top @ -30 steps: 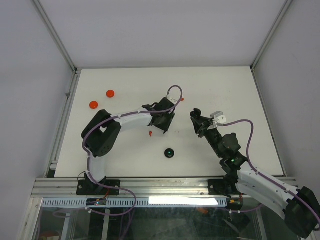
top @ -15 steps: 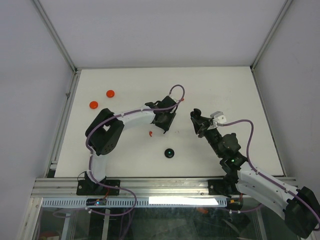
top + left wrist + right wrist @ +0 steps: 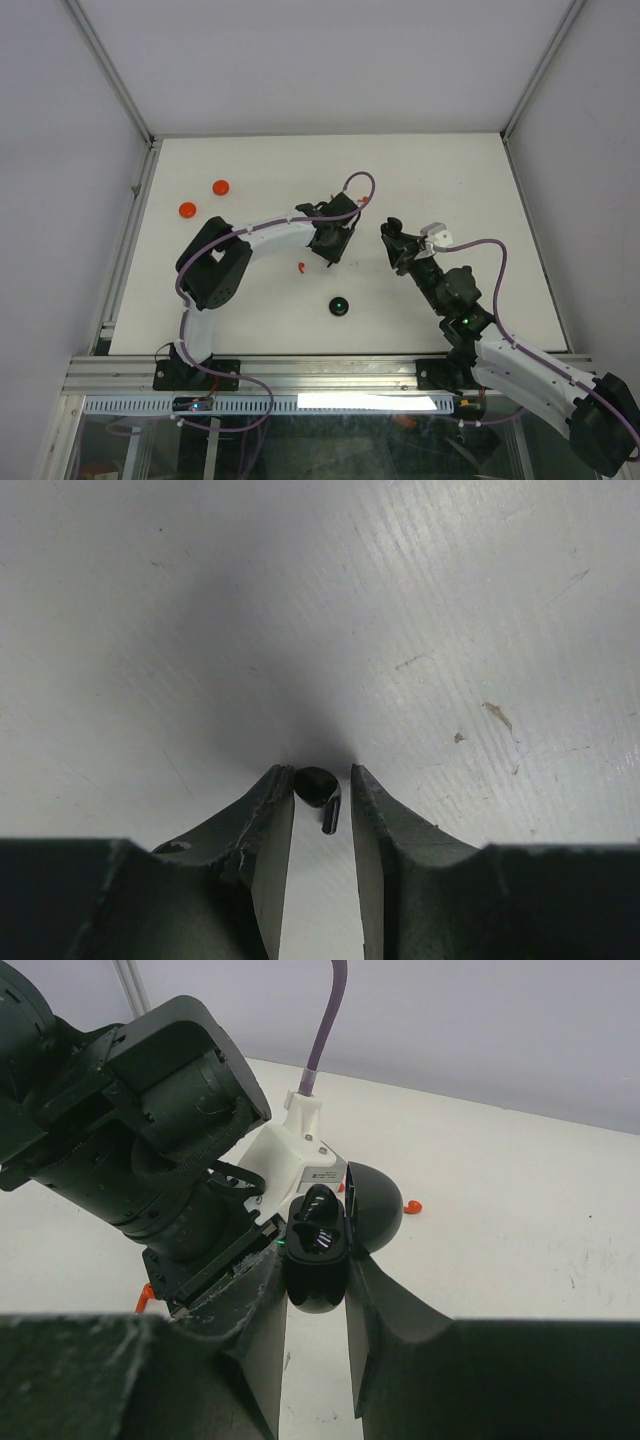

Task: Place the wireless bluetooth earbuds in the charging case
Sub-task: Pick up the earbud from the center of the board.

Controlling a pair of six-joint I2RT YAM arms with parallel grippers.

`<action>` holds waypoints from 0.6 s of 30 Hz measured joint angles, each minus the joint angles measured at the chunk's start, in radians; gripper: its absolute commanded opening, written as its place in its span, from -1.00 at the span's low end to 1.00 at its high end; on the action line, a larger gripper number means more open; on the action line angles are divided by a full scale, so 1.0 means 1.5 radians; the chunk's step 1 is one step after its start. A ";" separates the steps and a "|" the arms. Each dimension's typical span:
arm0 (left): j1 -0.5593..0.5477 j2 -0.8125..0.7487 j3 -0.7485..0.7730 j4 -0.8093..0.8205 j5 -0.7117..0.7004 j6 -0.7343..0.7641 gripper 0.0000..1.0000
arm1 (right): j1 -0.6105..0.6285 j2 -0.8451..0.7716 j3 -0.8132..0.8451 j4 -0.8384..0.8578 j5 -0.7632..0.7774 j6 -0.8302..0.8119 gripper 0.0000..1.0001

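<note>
A small black earbud (image 3: 318, 788) with a short stem lies between the open tips of my left gripper (image 3: 322, 776), on the white table. From above, the left gripper (image 3: 329, 250) hangs near the table's middle. My right gripper (image 3: 315, 1256) is shut on the black charging case (image 3: 318, 1295), whose lid (image 3: 373, 1208) stands open to the right. A dark earbud (image 3: 322, 1206) fills the case's far socket; the near socket (image 3: 322, 1243) looks empty. The right gripper (image 3: 394, 243) sits just right of the left one. A red earbud (image 3: 301, 266) lies loose on the table.
Two round red discs (image 3: 220, 187) (image 3: 187, 210) lie at the far left. A black disc (image 3: 339, 306) with a green dot rests near the front. Another red earbud (image 3: 411, 1206) lies behind the case. The left arm's wrist (image 3: 150, 1130) looms close beside the case.
My left arm has shifted a little to the right, toward the right gripper, with its jaws slightly narrower around the black earbud. The right arm and case have not moved.
</note>
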 measured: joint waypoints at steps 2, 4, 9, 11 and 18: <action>-0.003 0.001 0.002 -0.004 -0.006 0.000 -0.42 | 0.000 0.000 0.000 0.000 0.000 0.000 -1.00; -0.005 0.004 0.006 -0.010 -0.010 0.001 -0.46 | 0.000 0.001 0.000 0.000 0.000 0.000 -1.00; -0.006 0.016 0.026 -0.031 -0.012 0.001 -0.60 | 0.000 0.002 0.000 0.000 0.000 0.000 -1.00; -0.008 0.017 0.028 -0.034 -0.016 0.001 -0.66 | 0.000 0.002 0.000 0.000 0.000 0.000 -1.00; -0.014 0.015 0.027 -0.036 -0.039 0.000 -0.71 | 0.000 0.010 0.000 0.000 -0.002 0.000 -1.00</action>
